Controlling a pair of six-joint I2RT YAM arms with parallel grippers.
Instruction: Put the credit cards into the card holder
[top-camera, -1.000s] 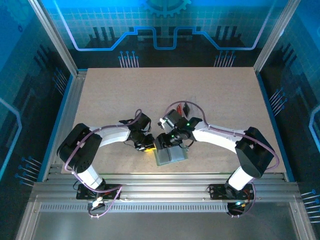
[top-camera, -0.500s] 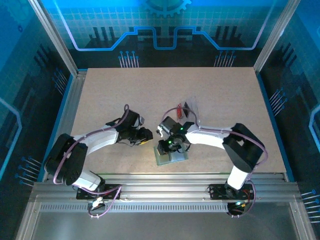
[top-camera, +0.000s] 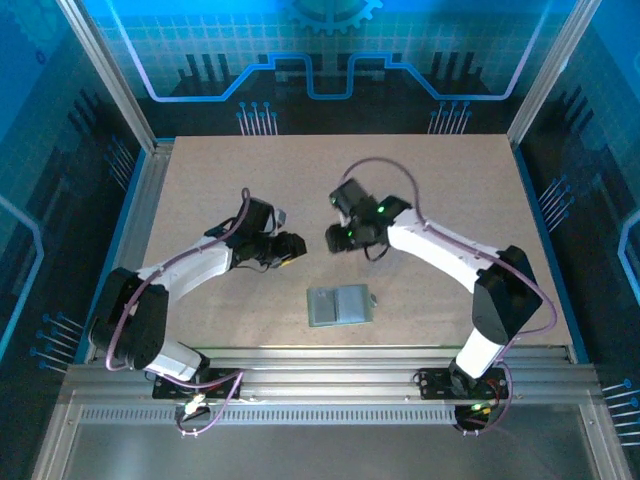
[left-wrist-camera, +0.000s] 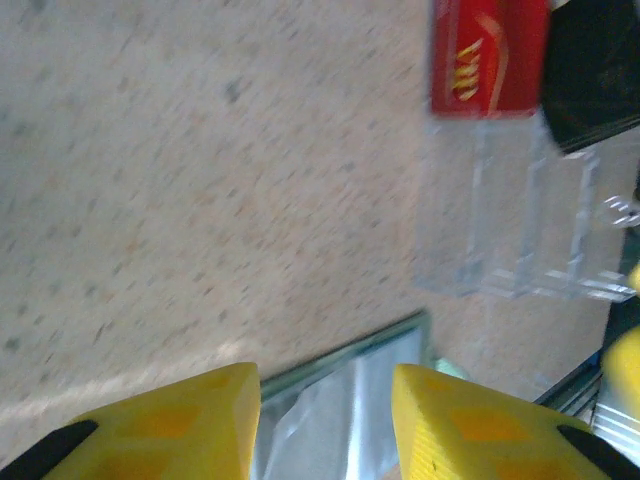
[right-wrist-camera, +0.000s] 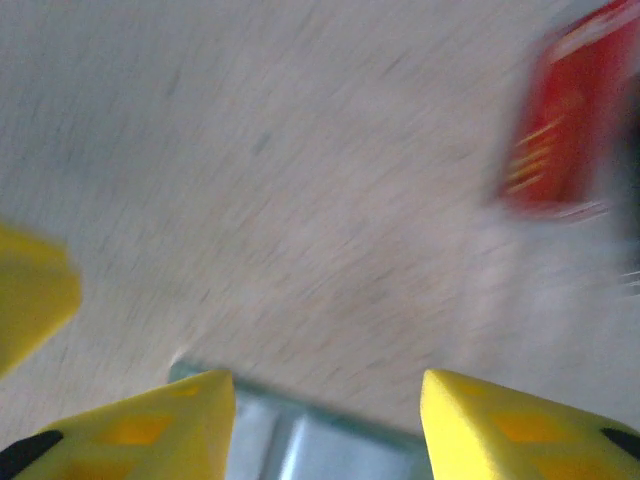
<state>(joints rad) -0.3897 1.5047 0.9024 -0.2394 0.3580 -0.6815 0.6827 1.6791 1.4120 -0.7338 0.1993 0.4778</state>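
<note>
Lifted right pincer (top-camera: 335, 242) away from card holder (top-camera: 340, 305) to mid-frame; half-open, empty, as with left pincer (left-wrist-camera: 325, 400). Between cards, apparently; next, reach red card (left-wrist-camera: 490, 57).

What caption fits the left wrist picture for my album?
Open yellow-fingered left gripper frames the shiny grey-green card holder; flat red card and clear plastic pouch lie beyond.

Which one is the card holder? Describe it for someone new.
On the tan table, look near the middle of the front edge. The card holder lies flat there: a pale grey-green squarish sleeve, opaque unlike the clear pouch and duller than the red card.
</note>
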